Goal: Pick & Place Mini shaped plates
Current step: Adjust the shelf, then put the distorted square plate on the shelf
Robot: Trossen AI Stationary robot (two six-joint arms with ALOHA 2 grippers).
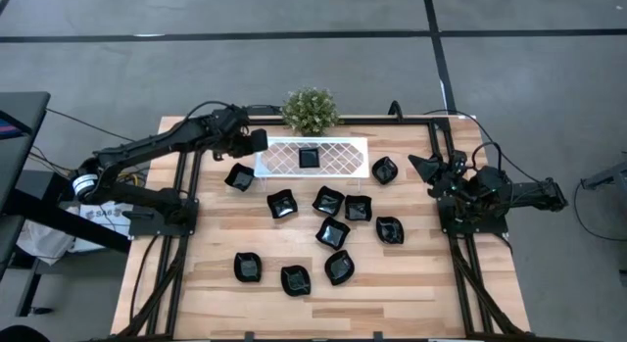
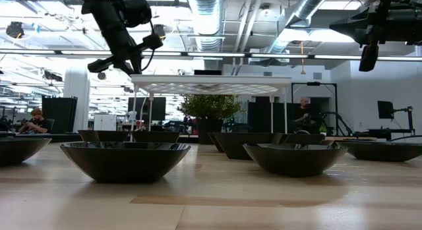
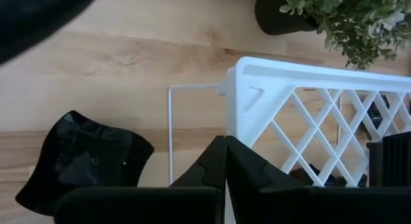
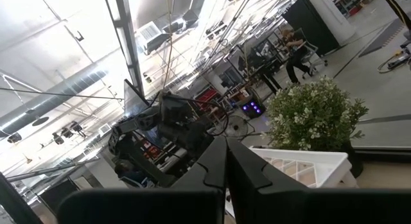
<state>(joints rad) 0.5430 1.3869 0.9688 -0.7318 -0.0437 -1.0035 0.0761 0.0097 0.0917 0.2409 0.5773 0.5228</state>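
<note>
Several small glossy black mini shaped plates (image 1: 332, 232) lie scattered hollow-side up on the wooden table. One more plate (image 1: 309, 158) sits on the white lattice tray (image 1: 343, 158), which stands on thin legs at the far side. My left gripper (image 3: 225, 155) is shut and empty. It hovers over the tray's left end (image 3: 257, 89), with a loose plate (image 3: 83, 161) on the table just beside it. My right gripper (image 4: 226, 158) is shut too. It waits at the table's right edge (image 1: 426, 168), tilted slightly upward, away from every plate.
A small green potted plant (image 1: 311, 109) stands right behind the tray. Black frame rails (image 1: 186, 185) run along the table's left and right sides. Bare wood shows along the near edge (image 1: 411, 303) and between the loose plates. People sit in the room beyond the table.
</note>
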